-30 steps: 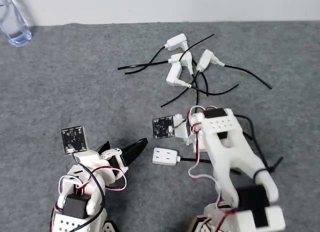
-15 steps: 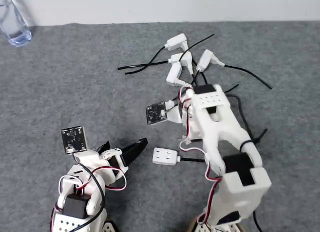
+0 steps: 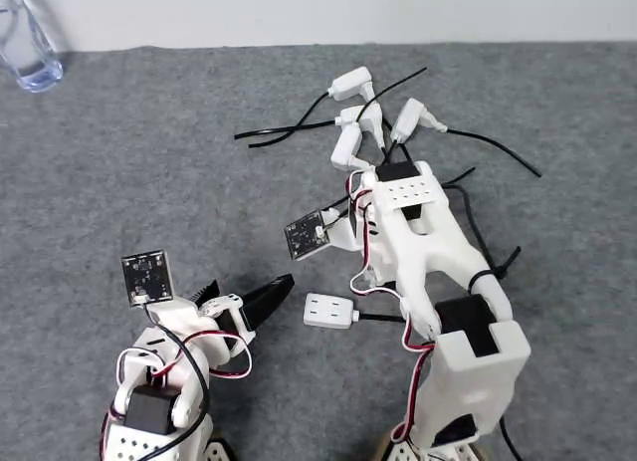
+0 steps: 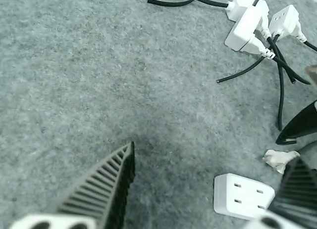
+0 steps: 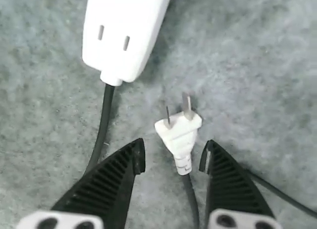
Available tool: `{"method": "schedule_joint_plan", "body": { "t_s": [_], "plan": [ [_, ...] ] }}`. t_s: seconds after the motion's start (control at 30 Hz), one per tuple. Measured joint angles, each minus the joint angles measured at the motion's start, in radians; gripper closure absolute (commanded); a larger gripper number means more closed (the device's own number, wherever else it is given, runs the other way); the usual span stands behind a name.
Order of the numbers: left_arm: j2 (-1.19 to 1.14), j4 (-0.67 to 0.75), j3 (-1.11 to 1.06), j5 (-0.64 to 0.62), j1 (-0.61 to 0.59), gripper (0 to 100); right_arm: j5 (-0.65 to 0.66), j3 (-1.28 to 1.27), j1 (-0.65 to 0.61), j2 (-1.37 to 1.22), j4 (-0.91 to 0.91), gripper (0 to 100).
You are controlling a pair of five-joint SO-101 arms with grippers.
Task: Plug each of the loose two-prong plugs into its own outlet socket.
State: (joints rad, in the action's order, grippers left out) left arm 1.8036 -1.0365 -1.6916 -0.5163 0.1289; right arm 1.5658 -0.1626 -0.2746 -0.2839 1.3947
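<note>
A grey, felt-like counter (image 3: 119, 162) runs back to a plain white wall (image 3: 299, 13). Mid-counter a small white rectangular outlet block (image 3: 329, 311) lies flat on a black cord. Far behind it to the left stands a clear container (image 3: 28, 53). Just left of the block is the left arm (image 3: 169, 371), white plastic with red and black wires; the left jaws, black and ridged, are spread wide and hold nothing. Just right of the block and behind it is the right arm (image 3: 428, 252). The right jaws are parted around a white two-prong plug (image 5: 179, 130) that lies on the felt. Its flat metal prongs point past the side of the same outlet block. Farther behind, more white blocks (image 3: 358, 113) sit among tangled black cords (image 3: 299, 130).
</note>
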Motion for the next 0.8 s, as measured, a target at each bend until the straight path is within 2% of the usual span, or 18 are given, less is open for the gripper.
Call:
{"method": "schedule_joint_plan", "body": {
  "t_s": [0.47, 0.63, 0.8],
  "plan": [
    [0.000, 0.000, 0.000, 0.000, 0.000, 57, 0.009, 0.063, -0.025, -0.127, -0.020, 81.6],
    [0.000, 0.000, 0.000, 0.000, 0.000, 57, 0.011, 0.130, -0.023, -0.170, 0.055, 81.6],
    [0.000, 0.000, 0.000, 0.000, 0.000, 57, 0.123, 0.163, -0.012, -0.180, 0.161, 81.6]
  ]
}}
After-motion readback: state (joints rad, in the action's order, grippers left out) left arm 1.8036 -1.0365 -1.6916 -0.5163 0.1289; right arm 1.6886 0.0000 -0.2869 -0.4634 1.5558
